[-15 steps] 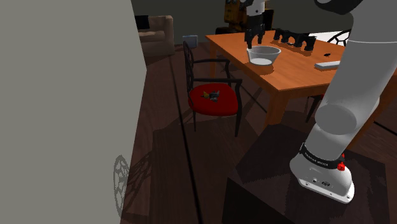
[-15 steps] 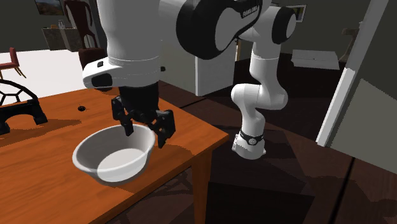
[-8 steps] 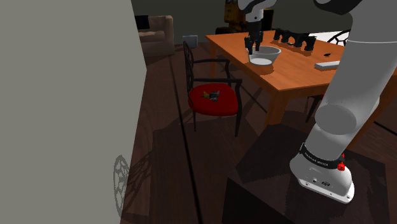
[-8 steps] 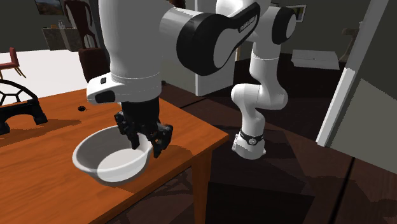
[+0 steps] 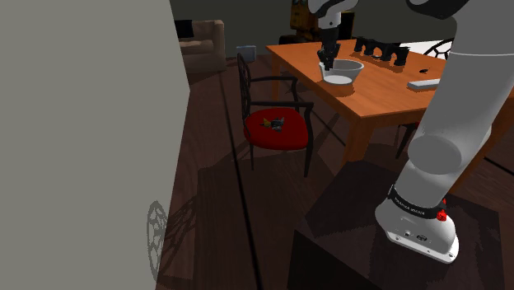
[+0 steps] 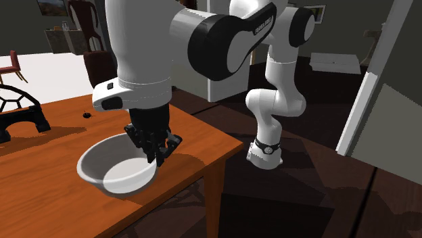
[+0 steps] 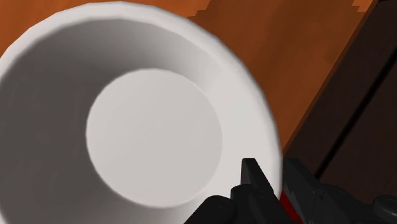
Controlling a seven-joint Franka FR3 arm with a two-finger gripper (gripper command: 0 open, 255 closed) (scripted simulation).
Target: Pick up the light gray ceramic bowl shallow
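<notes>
Bowl: we see the shallow light grey bowl [image 6: 116,169] upright on the orange wooden table [image 6: 203,139].
Hand: black two-finger hand [image 6: 159,156] clenched on our bowl's rim, one finger inside.

The pale grey round bowl [image 6: 113,164], plain and smooth, shallow, with flaring walls and a flat circular bottom of lighter tone, sits upright with its mouth upward at the lower left of the second exterior view and the upper right of the shoulder view [image 5: 344,76].
</notes>
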